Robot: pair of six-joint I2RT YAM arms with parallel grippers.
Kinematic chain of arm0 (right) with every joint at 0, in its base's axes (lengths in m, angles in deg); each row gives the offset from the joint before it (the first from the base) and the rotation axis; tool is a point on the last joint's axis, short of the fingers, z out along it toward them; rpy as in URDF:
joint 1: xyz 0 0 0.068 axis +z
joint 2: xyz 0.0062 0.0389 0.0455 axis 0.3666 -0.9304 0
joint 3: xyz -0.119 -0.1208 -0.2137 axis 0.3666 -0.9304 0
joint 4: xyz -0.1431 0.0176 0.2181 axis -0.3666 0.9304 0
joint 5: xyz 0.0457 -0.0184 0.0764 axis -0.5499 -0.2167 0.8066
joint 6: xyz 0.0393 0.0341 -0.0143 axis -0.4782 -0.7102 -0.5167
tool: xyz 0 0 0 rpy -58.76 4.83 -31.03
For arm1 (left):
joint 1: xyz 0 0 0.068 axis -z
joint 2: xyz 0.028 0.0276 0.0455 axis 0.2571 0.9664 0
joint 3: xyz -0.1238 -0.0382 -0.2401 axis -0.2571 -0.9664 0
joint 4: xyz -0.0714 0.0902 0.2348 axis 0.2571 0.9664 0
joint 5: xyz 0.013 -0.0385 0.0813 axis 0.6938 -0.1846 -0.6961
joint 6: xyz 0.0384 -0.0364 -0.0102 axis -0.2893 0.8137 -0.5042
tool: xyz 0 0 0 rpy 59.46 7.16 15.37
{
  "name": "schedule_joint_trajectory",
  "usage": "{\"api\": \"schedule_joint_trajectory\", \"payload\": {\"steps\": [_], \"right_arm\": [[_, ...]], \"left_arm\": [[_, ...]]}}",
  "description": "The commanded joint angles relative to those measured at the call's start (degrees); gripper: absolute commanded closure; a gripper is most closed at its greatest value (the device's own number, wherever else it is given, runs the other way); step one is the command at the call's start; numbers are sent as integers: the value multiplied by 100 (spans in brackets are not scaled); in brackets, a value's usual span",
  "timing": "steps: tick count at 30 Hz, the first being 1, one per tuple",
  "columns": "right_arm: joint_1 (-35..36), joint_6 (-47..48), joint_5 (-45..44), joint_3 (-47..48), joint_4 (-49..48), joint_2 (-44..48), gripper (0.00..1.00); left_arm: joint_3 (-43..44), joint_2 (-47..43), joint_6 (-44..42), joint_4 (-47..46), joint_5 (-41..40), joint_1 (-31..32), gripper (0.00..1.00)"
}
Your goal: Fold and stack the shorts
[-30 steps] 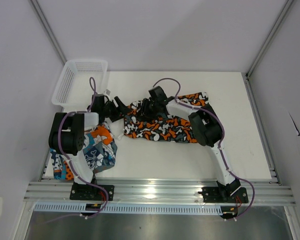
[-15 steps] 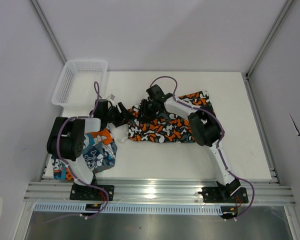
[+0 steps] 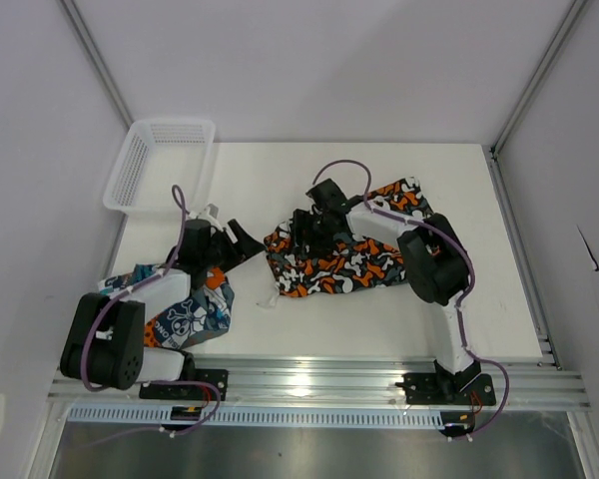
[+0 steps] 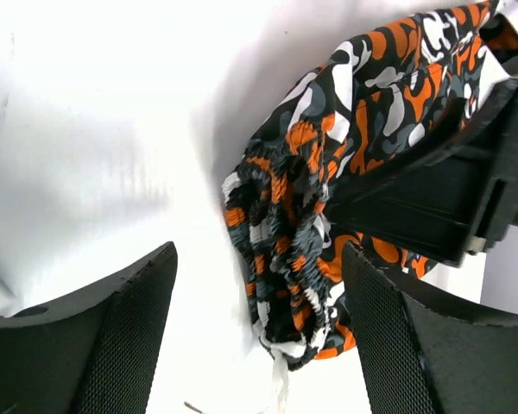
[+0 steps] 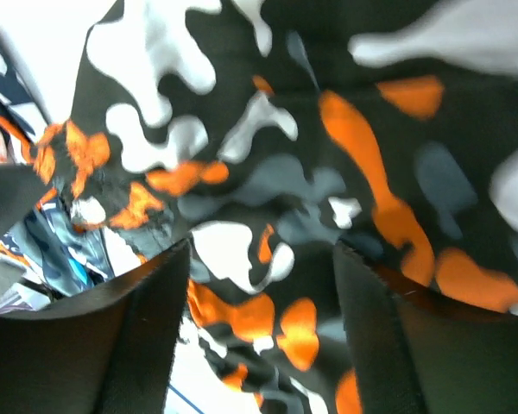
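Observation:
The camouflage shorts [image 3: 354, 261] lie bunched at the table's middle, their gathered waistband [image 4: 281, 250] and white drawstring toward the left. My right gripper [image 3: 301, 235] hovers low over their left part, and its jaws [image 5: 259, 336] stand open, with the printed cloth [image 5: 268, 207] spread beneath and between them. My left gripper [image 3: 248, 239] is open just left of the waistband. In the left wrist view, the waistband's end sits between its wide-apart fingers [image 4: 259, 336]. The teal patchwork shorts [image 3: 185, 311] lie crumpled at the near left, partly under the left arm.
A white mesh basket [image 3: 160, 160] stands at the back left corner. Bare white table [image 3: 479, 319] lies right of and in front of the camouflage shorts. The right gripper's black body [image 4: 432, 194] shows close by in the left wrist view.
The right gripper's jaws have opened, and the camouflage shorts have shifted right and bunched up. The left arm has swung toward the near left, uncovering more of the teal shorts.

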Motion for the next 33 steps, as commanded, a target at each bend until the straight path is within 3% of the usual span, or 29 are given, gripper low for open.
{"api": "schedule_joint_trajectory", "payload": {"steps": [1, 8, 16, 20, 25, 30, 33], "right_arm": [[5, 244, -288, -283, -423, 821, 23], [566, 727, -1165, -958, -422, 1910, 16], [1648, 2195, -2398, -1892, -678, 3045, 10], [2166, 2679, -2863, -2024, -625, 3090, 10], [2931, 3521, -4294, -2103, -624, 2923, 6], [3054, 4313, -4533, -2208, -862, 2905, 1], [3362, 5007, -5280, -2340, -1099, 2783, 0]], "left_arm": [[-230, -531, 104, 50, -354, -120, 20], [-539, -1129, 254, 102, -90, -533, 19], [-433, -1165, 272, 489, 270, -648, 18], [-495, -1243, 289, 533, 349, -657, 18], [-477, -1358, 175, 761, 411, -657, 18], [-425, -1358, 78, 955, 490, -657, 18], [-425, -1358, 34, 1008, 490, -657, 18]]}}
